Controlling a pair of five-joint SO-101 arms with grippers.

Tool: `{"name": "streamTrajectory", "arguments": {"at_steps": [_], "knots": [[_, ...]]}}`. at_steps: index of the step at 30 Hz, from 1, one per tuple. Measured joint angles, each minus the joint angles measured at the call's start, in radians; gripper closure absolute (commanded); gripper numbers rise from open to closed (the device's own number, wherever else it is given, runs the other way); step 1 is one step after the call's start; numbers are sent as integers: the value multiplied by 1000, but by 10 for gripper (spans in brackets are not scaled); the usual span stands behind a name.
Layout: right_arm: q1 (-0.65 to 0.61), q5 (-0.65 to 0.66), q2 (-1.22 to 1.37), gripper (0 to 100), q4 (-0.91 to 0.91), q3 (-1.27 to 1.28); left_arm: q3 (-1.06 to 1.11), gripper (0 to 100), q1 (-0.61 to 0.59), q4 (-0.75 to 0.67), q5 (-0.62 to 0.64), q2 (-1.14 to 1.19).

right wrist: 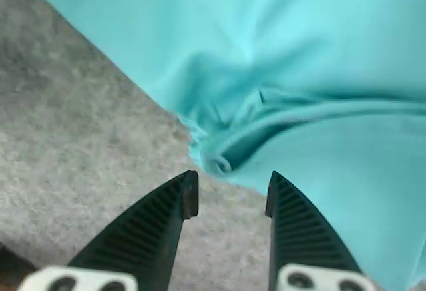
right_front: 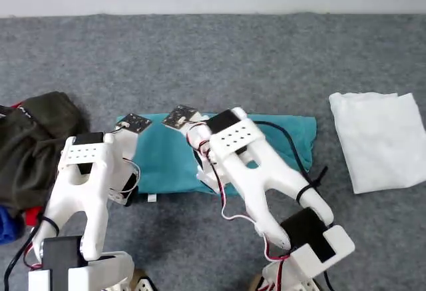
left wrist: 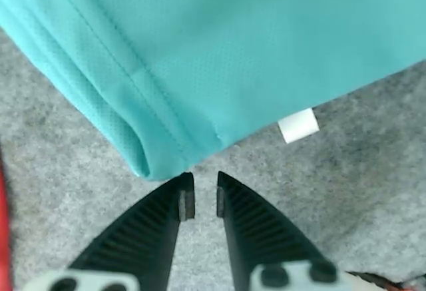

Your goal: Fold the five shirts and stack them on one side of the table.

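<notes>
A teal shirt (right_front: 279,138) lies spread flat in the middle of the grey table, partly folded. My left gripper (left wrist: 204,194) hovers just off its hemmed corner (left wrist: 156,161), next to a small white tag (left wrist: 298,126). Its jaws stand a narrow gap apart with nothing between them. In the high view it sits at the shirt's near left corner (right_front: 130,194). My right gripper (right wrist: 231,194) is open over a bunched fold (right wrist: 219,148) on the shirt's near edge, touching nothing. A folded white shirt (right_front: 379,141) rests at the right side.
A heap of unfolded shirts (right_front: 33,144), dark olive with red (right_front: 30,218) and blue (right_front: 6,228) cloth showing, lies at the left edge. Bare grey felt (right_front: 219,58) stretches behind the teal shirt, and more lies between it and the white shirt.
</notes>
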Motion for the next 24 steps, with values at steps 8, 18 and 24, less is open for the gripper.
{"name": "streamTrajectory", "arguments": {"at_steps": [8,18,24], "knots": [[20,-5,0,820,-221,64,0,935,0,0,0,0],[21,-5,-57,820,-259,101,0,935,0,0,0,0],[21,17,-176,820,-89,57,0,935,0,0,0,0]]}}
